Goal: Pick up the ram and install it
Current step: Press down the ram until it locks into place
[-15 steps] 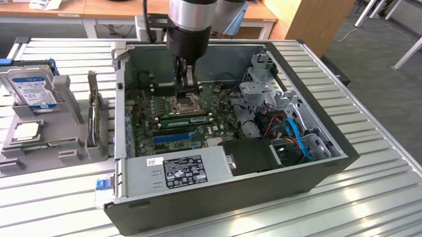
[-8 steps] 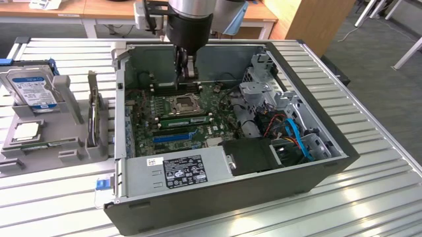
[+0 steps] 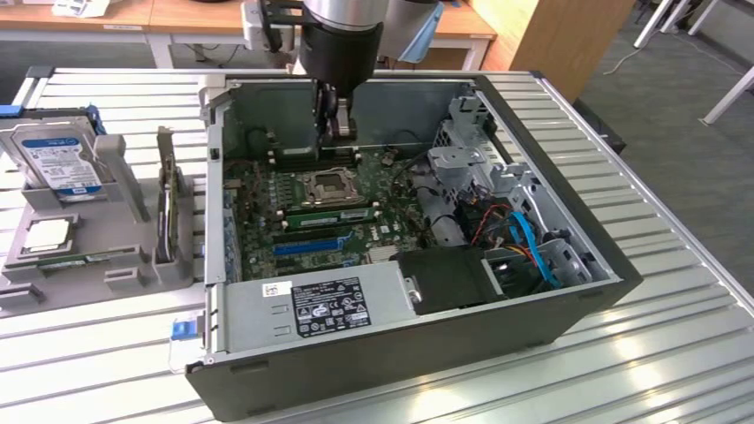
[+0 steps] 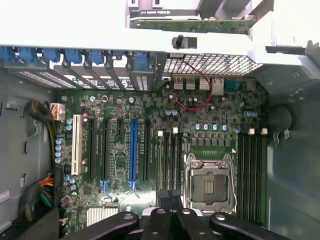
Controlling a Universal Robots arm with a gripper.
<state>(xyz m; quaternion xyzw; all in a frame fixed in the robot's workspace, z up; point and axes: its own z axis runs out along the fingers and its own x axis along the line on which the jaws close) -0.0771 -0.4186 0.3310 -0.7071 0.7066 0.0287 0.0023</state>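
The ram (image 3: 85, 259) is taken to be the narrow green stick lying flat in the grey holder (image 3: 130, 265) on the bench (image 3: 659, 353), outside the case (image 3: 589, 234) on the exterior view's left. A square silver processor chip (image 3: 45, 234) is seen just beside it in the same holder, and a labelled hard drive (image 3: 59, 163) is propped behind that.

The pincer (image 3: 338, 128) is hung inside the case, well apart from the ram, above the motherboard (image 4: 120, 165) towards the case's far wall. Whether it is spread or pressed together cannot be told, but it is pinching nothing. In the wrist view the pincer (image 4: 172, 220) is placed over the black memory slots (image 4: 170, 160), between the blue expansion slot (image 4: 132, 150) and the empty processor socket (image 4: 207, 185).

For a good job, it is judged that the stick should be gripped by its long edges, kept level, and matched to a slot's length and notch before any pressing; a tilted entry could jam at the end clips.

Room inside the case is hemmed in. The power supply (image 3: 330, 305) is set along the case's near wall, and a metal drive cage (image 3: 465, 168) and blue cables (image 3: 536, 252) crowd the exterior view's right. The case's top is open, so a straight vertical path over its rim is judged the freest.
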